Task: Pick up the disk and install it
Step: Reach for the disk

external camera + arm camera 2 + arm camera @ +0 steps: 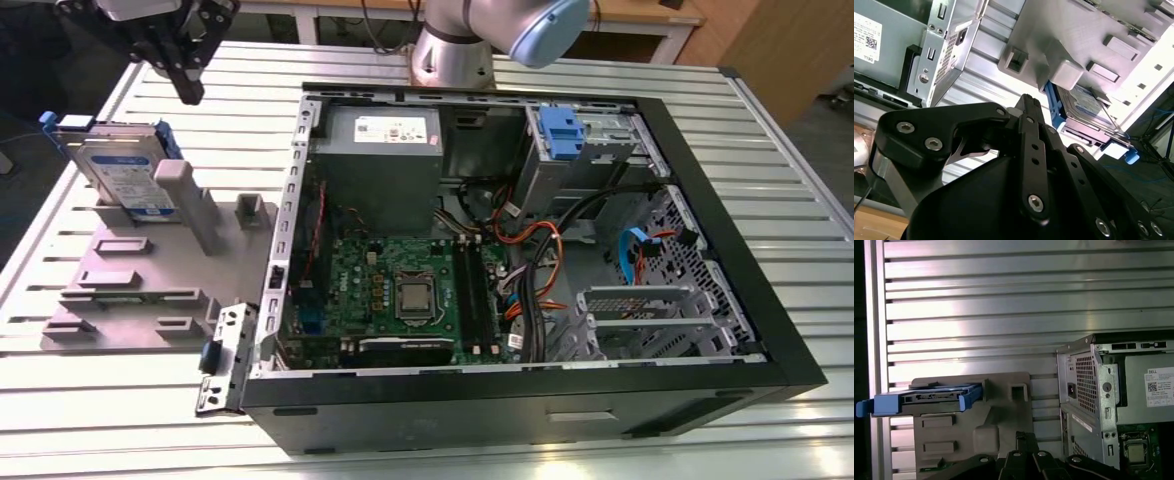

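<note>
Disk [123, 172], upright in the grey holder [134, 268] below your pincer [191, 92], looks stiff, weighty and fragile, so take it by its blue-framed edges; the pincer's tips are pressed together, empty.

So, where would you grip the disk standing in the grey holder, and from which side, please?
I'd take the disk by its upper edge, pincer coming down from above and closing across its thin body: it stands on edge in the grey holder, whose posts cover its lower part.
</note>
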Controlling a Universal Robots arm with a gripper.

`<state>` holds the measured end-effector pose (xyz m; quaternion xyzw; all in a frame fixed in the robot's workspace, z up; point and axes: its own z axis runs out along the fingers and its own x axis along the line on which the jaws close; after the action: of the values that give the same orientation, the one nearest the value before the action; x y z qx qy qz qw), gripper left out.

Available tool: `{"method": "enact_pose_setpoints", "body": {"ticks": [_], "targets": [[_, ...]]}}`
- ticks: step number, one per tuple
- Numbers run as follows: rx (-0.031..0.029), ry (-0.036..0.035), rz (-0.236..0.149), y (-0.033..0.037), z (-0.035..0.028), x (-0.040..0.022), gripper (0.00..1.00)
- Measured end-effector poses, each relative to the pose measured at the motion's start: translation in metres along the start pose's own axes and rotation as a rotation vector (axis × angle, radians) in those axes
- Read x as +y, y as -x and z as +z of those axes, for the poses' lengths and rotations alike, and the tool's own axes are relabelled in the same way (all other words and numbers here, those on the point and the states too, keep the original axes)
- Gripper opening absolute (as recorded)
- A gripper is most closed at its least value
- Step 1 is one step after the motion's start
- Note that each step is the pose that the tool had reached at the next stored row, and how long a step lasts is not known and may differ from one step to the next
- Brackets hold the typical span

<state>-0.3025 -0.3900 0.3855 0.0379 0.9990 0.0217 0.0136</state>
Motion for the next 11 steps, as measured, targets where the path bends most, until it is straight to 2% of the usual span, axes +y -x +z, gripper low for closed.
{"method": "enact_pose_setpoints", "body": {"ticks": [5, 11], "targets": [[0.0001, 0.0000, 0.000, -0.0049, 0.0000, -0.0004, 0.11], [0.0000, 0.0000, 0.000, -0.0065, 0.0000, -0.0005, 0.11]]}}
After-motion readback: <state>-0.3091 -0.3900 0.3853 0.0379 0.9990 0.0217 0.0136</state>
